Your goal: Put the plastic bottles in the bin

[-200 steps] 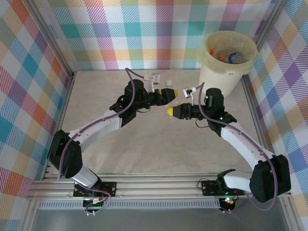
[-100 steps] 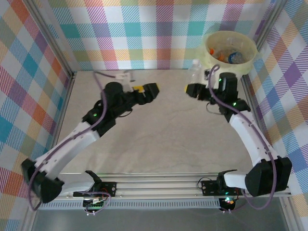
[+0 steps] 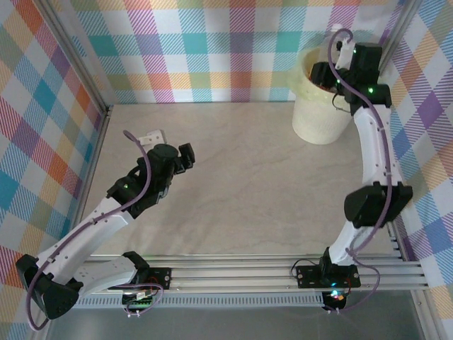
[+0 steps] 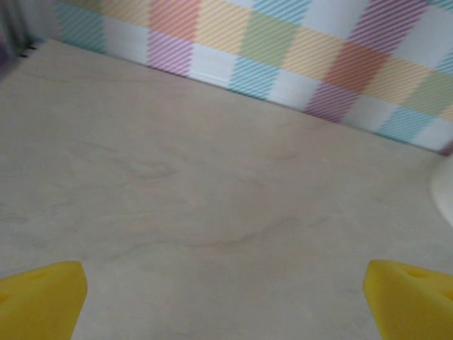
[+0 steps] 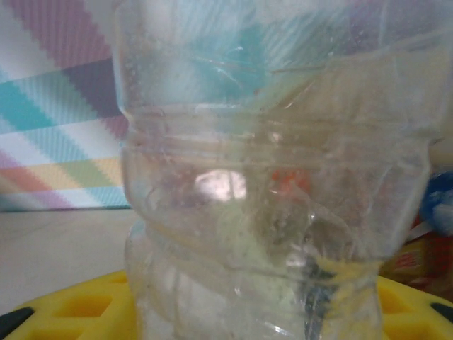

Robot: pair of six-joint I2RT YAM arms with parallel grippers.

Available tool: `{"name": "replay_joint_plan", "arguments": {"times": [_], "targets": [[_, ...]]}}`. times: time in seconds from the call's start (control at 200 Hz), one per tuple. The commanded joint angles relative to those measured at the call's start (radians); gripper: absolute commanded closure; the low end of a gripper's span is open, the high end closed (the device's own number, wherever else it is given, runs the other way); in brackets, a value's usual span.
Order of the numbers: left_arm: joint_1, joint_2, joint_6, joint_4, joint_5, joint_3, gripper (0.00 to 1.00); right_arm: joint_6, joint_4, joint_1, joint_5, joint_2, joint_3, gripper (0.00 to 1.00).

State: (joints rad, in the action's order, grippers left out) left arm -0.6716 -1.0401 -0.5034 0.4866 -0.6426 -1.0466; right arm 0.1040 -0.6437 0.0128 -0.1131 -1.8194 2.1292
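Pincer on right arm (image 3: 322,73) clamped on crushed clear plastic bottle (image 5: 262,177), up at rim of round pale cream-yellow plastic bin (image 3: 315,120). Pincer on left arm (image 4: 226,301) spread wide above beige surface (image 4: 212,177), well apart from bin.

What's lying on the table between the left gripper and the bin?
Nothing. In the top view, the stretch of table from the left gripper to the bin is bare.

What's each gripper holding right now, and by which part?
Right gripper grips a clear, crumpled plastic bottle by its ribbed body. Left gripper is open, holding nothing.
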Motion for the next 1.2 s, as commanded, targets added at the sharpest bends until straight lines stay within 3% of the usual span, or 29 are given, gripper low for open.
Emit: {"name": "replay_joint_plan", "arguments": {"times": [0.0, 0.13, 0.205, 0.3, 0.49, 0.675, 0.86, 0.945, 1.195], "targets": [[0.005, 0.032, 0.016, 0.050, -0.116, 0.027, 0.00, -0.124, -0.164, 0.011, 0.161, -0.138, 0.207, 0.47], [0.012, 0.054, 0.031, 0.028, -0.114, 0.074, 0.00, -0.165, -0.279, 0.011, 0.211, -0.321, 0.506, 0.45], [0.020, 0.060, 0.038, 0.021, -0.111, 0.095, 0.00, -0.176, -0.287, 0.010, 0.233, -0.387, 0.591, 0.43], [0.045, 0.058, 0.048, 0.031, -0.108, 0.113, 0.00, -0.188, -0.246, 0.012, 0.236, -0.405, 0.574, 0.38], [0.123, 0.065, 0.060, 0.035, -0.099, 0.152, 0.00, -0.194, -0.192, 0.011, 0.191, -0.391, 0.529, 0.18], [0.258, 0.079, 0.103, -0.054, -0.061, 0.249, 0.00, -0.188, -0.194, 0.011, 0.161, -0.305, 0.468, 0.11], [0.432, 0.058, 0.160, -0.163, -0.034, 0.346, 0.00, -0.132, -0.106, 0.011, 0.126, -0.082, 0.173, 0.04], [0.495, 0.035, 0.183, -0.230, -0.006, 0.379, 0.00, -0.098, 0.018, 0.011, 0.100, 0.087, -0.087, 0.00], [0.612, -0.073, 0.256, -0.464, 0.102, 0.485, 0.00, 0.036, 0.391, 0.011, 0.109, 0.566, -0.837, 0.00]]}}
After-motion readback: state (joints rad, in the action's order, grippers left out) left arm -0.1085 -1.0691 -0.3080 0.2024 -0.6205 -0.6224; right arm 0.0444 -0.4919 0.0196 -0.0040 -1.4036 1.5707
